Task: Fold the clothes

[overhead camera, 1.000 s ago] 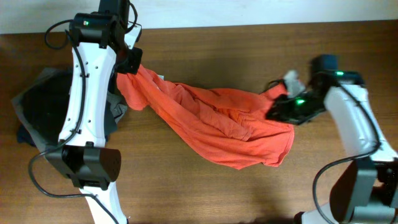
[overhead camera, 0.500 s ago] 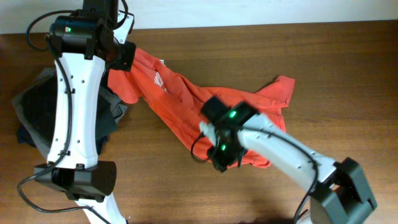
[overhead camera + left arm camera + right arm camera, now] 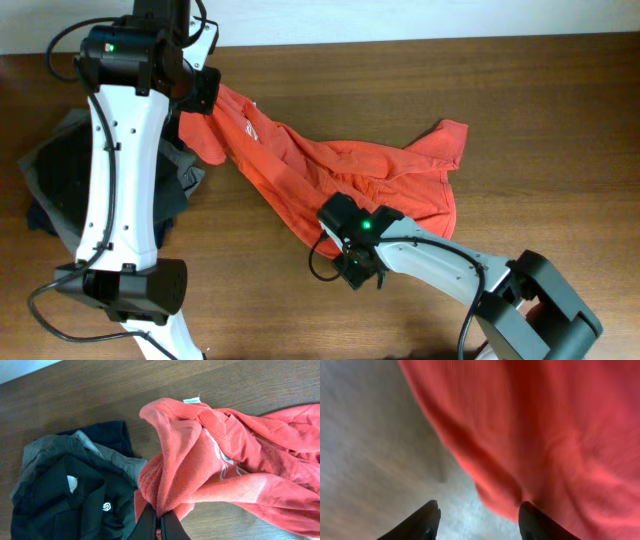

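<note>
Overhead and wrist views. The red-orange shirt (image 3: 330, 170) lies crumpled on the worktop (image 3: 560, 110), running from near the rear left corner diagonally towards the centre. The left gripper (image 3: 203, 92), close to the rear edge, has its jaws pressed together on a bunched fold of the shirt (image 3: 200, 470). A white neck tag (image 3: 191, 400) shows at the collar. The right gripper (image 3: 357, 268) sits at the shirt's front edge near the worktop's centre. Its 2 fingers (image 3: 427, 517) stand apart with the shirt's edge partly between them (the view is blurred). A pile of dark garments (image 3: 50, 170) rests at the left edge, just beside the held fold.
</note>
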You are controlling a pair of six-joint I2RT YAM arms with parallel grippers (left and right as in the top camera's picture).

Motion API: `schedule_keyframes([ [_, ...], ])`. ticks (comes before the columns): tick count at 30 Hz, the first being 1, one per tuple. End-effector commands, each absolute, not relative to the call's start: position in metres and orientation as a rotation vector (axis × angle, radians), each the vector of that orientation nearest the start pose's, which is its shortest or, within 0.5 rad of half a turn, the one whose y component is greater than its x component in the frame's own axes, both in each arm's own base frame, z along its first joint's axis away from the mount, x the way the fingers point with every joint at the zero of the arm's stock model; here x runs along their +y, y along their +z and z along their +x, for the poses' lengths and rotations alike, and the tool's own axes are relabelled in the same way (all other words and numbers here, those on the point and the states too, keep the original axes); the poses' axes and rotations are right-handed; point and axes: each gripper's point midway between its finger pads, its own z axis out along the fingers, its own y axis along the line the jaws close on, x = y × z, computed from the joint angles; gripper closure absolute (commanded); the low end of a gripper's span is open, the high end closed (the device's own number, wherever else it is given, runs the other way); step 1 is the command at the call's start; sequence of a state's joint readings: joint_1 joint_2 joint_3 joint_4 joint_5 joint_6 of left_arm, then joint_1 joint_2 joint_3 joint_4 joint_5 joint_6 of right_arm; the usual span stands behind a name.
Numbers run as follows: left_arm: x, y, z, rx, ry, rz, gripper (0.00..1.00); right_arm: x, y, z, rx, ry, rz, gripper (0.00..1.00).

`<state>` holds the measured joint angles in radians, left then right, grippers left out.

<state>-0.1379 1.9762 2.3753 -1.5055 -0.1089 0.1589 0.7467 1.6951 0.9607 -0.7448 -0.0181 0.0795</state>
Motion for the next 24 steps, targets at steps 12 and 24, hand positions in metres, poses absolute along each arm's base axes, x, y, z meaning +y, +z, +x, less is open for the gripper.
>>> schedule_keyframes([
  [12, -0.042, 0.302, 0.433, 2.613, 0.133, 0.331, 0.99, 0.184, -0.017, 0.222, 2.984, -0.116, -0.826, 0.58],
  [24, -0.041, 0.308, 0.431, 2.596, 0.136, 0.327, 1.00, 0.154, 0.061, 0.238, 2.855, -0.292, -0.552, 0.82],
])
